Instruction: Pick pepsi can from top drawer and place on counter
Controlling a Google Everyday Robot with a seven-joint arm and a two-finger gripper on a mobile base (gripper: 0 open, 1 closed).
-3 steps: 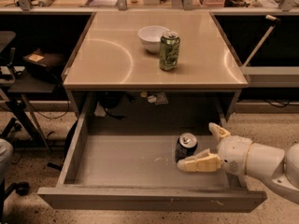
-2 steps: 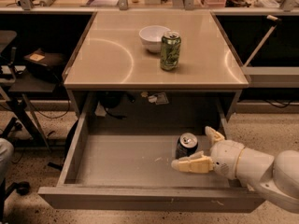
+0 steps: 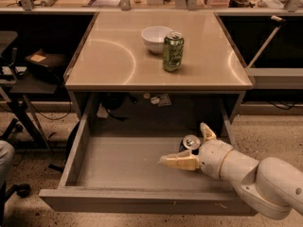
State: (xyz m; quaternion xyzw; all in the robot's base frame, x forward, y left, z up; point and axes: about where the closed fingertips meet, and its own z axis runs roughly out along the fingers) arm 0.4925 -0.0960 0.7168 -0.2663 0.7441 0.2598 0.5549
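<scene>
The pepsi can stands upright on the grey floor of the open top drawer, near its right side; only its silver top and a little dark body show. My gripper reaches in from the right, open, with one cream finger in front of the can and the other finger behind it, so the can sits between them. The tan counter lies above the drawer.
A green can and a white bowl stand at the back middle of the counter. A dark side table and chair base are on the left. A cluttered shelf runs along the back.
My gripper has moved left, further into the drawer, so its fingers now straddle the pepsi can. The can has not moved.
</scene>
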